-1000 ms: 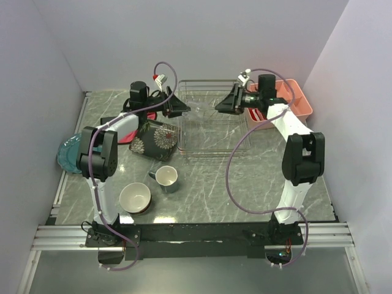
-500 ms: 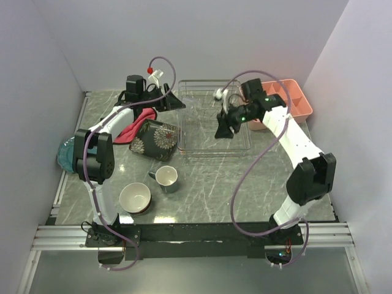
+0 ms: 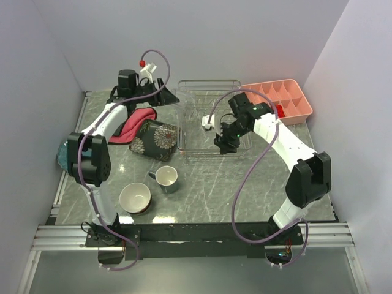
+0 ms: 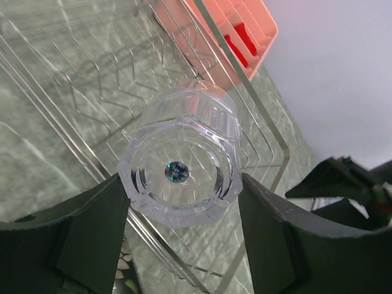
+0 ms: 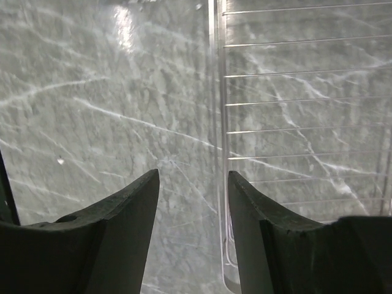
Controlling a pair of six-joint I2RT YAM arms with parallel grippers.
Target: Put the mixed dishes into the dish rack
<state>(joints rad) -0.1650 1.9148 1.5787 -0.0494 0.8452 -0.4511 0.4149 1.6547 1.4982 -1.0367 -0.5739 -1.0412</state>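
Dark outside and cream inside, the bowl [image 3: 135, 198] sits nearest the arm bases on the marble worktop [image 3: 208, 193]. The grey-blue mug [image 3: 166, 178] stands just beside it to the right, and both are well apart from either gripper. Behind them the square dark plate with white flowers [image 3: 154, 139] lies just beside the left edge of the dish rack [image 3: 199, 131]. The round blue plate [image 3: 63, 154] shows at the far left, mostly hidden by the left arm, and a red-pink cloth [image 3: 136, 120] lies behind the square plate.

The right gripper [image 3: 222, 147] hangs over the rack's near edge with its fingers spread and nothing between them. Its wrist view shows the rim of the see-through base below.

At the rack's far left corner, the left gripper [image 4: 182, 184] pinches a clear glass tumbler [image 4: 184, 153] above the wires. A small round mark on the glass base is too small to read.

Beyond the rack to the right sits the pink plastic tray [image 3: 294, 92], with something red in two compartments
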